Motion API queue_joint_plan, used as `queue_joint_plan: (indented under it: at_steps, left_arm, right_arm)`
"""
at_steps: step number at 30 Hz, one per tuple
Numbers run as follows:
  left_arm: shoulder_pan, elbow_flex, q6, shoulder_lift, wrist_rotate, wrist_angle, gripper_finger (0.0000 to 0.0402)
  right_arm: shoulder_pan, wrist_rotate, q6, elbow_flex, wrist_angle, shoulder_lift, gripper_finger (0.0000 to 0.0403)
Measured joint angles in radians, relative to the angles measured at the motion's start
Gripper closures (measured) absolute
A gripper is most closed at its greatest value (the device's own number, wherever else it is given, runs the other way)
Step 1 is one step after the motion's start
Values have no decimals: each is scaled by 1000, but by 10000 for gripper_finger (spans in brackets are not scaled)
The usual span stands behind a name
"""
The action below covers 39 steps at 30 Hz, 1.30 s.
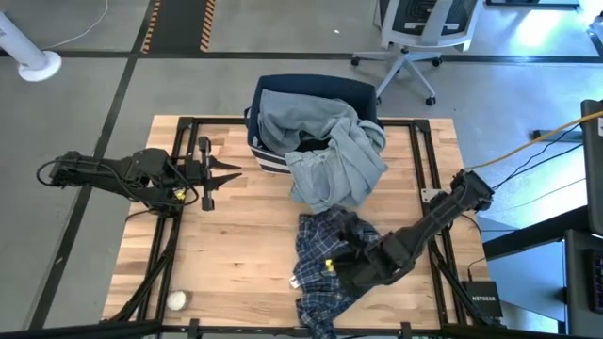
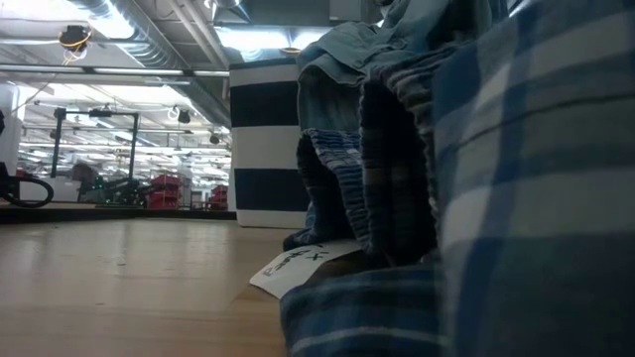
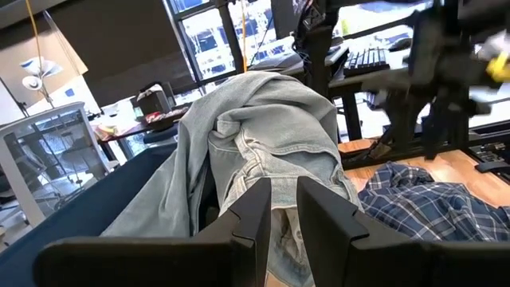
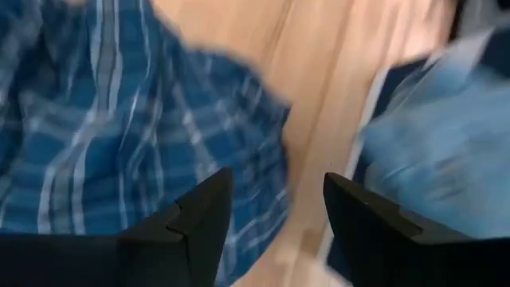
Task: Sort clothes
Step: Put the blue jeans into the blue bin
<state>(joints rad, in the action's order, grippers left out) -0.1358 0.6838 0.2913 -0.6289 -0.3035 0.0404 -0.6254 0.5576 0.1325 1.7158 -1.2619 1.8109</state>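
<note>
A blue plaid shirt (image 1: pixel 320 256) lies crumpled on the wooden table near its front edge; it fills the low view's right side (image 2: pixel 516 198). A grey-blue denim garment (image 1: pixel 334 155) hangs over the near rim of the navy bin (image 1: pixel 316 92), with its lower part on the table. Something black (image 1: pixel 311 143) shows inside the bin. My right gripper (image 1: pixel 356 268) is open, well above the plaid shirt (image 4: pixel 119 127). My left gripper (image 1: pixel 224 176) is at the table's left, held level and pointing at the denim (image 3: pixel 263 135). Its fingers stand a narrow gap apart and it is empty. My right gripper stands open over the plaid shirt's edge (image 4: pixel 239 159), slanting down from the table's right. One finger is over the cloth and bare wood shows in the gap. The fingers do not touch the cloth.
A small white ball (image 1: pixel 176 299) lies at the near left corner. A white label (image 2: pixel 288 268) sticks out from the plaid shirt onto the wood. The striped bin (image 2: pixel 263 149) stands at the far middle. Bare wood lies between my left gripper and the clothes.
</note>
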Motion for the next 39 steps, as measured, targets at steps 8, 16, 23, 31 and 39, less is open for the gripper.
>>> queue_joint_plan:
  at_steps: [8, 16, 23, 31, 39]
  left_arm:
    - [0, 0, 0, 0, 0, 0, 343]
    - [0, 0, 5, 0, 0, 0, 343]
    - [0, 0, 7, 0, 0, -3, 343]
    - [0, 0, 5, 0, 0, -7, 343]
    - [0, 0, 5, 0, 0, -7, 343]
  right_arm:
    - [43, -50, 163, -258, -103, 0, 188]
    - [117, 157, 171, -263, -179, 0, 188]
    - [204, 372, -37, -9, -235, 0, 188]
    - [378, 563, -339, 309, -180, 0, 188]
    - [668, 337, -532, 381, 16, 5, 188]
